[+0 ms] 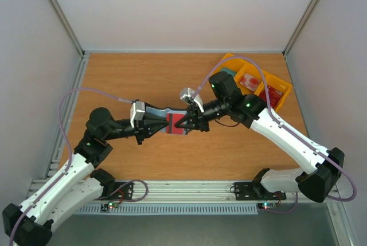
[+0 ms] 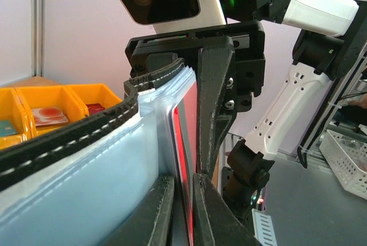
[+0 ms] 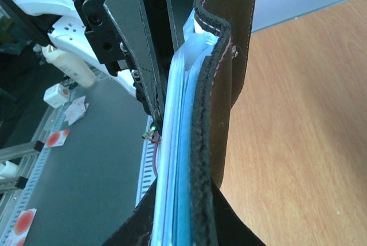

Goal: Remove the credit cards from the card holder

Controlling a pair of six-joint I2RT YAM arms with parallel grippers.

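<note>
Overhead looks down — close wrist views meet across the card holder (image 2: 86, 171).

black-and-white arms (image 1: 287, 137), lilac cables (image 1: 86, 89)

The card holder (image 2: 86, 160) has matt stitched leathery edging and glossy plastic sleeves; the credit card (image 2: 182, 143) looks glossy plastic.

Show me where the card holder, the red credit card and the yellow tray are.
card holder (image 1: 159, 112): top view, on its grey-blue part.
red credit card (image 1: 175, 124): top view, on the middle of its red face.
yellow tray (image 1: 276, 78): top view, on its far rim.
</note>
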